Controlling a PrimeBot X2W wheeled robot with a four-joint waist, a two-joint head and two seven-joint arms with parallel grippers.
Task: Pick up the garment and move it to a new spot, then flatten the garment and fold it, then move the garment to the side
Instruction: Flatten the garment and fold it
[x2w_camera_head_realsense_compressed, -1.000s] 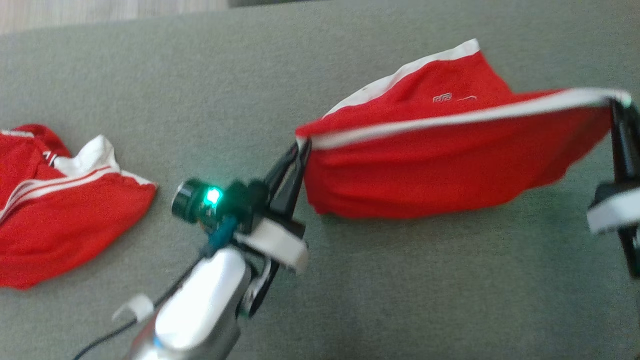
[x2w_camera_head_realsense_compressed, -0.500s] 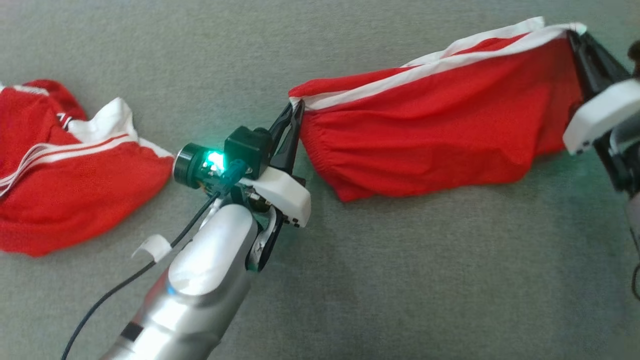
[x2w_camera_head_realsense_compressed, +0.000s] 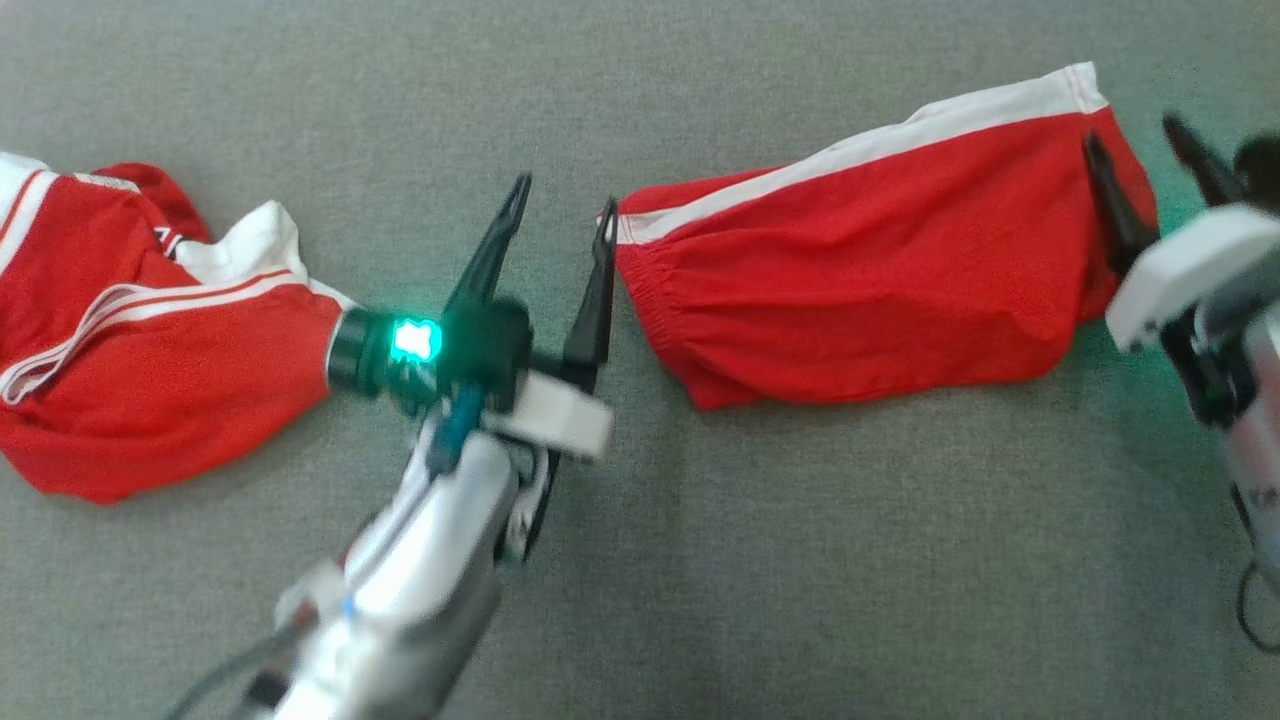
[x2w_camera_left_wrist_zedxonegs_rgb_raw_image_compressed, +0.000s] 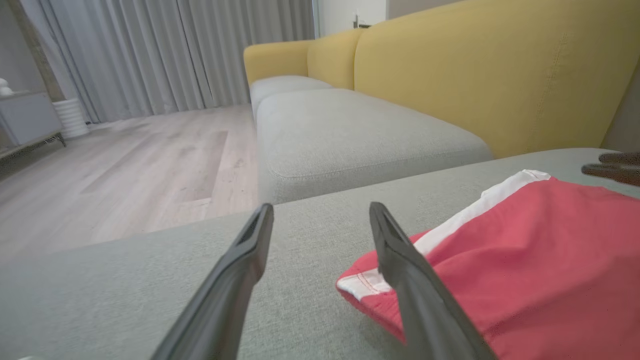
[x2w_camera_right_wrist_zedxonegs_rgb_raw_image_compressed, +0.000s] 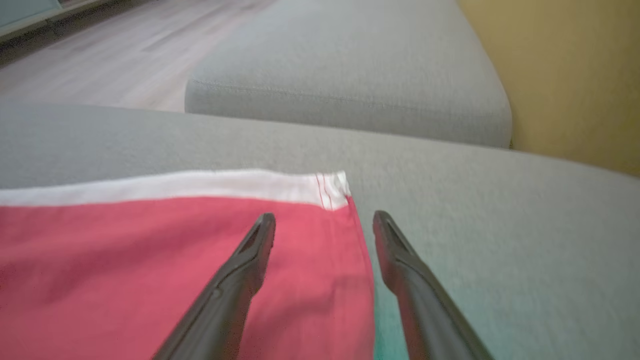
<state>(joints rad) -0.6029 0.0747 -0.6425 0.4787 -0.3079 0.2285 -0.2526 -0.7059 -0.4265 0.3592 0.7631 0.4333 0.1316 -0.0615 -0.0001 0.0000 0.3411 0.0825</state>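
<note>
A red garment (x2w_camera_head_realsense_compressed: 860, 280) with a white band along its far edge lies spread on the grey cushion (x2w_camera_head_realsense_compressed: 800, 560), also seen in the left wrist view (x2w_camera_left_wrist_zedxonegs_rgb_raw_image_compressed: 525, 270) and the right wrist view (x2w_camera_right_wrist_zedxonegs_rgb_raw_image_compressed: 165, 260). My left gripper (x2w_camera_head_realsense_compressed: 562, 206) stands open just left of the garment's left end, its right finger against the hem, nothing between the fingers (x2w_camera_left_wrist_zedxonegs_rgb_raw_image_compressed: 320, 212). My right gripper (x2w_camera_head_realsense_compressed: 1135, 140) is open over the garment's right end; its fingers straddle the right edge (x2w_camera_right_wrist_zedxonegs_rgb_raw_image_compressed: 324, 220), one above the cloth, one above the cushion.
A second red and white garment (x2w_camera_head_realsense_compressed: 150, 330) lies crumpled at the left of the cushion. Beyond it stand a yellow sofa back (x2w_camera_left_wrist_zedxonegs_rgb_raw_image_compressed: 490, 70), another grey seat cushion (x2w_camera_left_wrist_zedxonegs_rgb_raw_image_compressed: 350, 130), wooden floor (x2w_camera_left_wrist_zedxonegs_rgb_raw_image_compressed: 125, 160) and curtains (x2w_camera_left_wrist_zedxonegs_rgb_raw_image_compressed: 165, 50).
Both grippers have opened and let go of the garment, which dropped from its stretched hold and now lies flat on the cushion. The head camera has also shifted.
</note>
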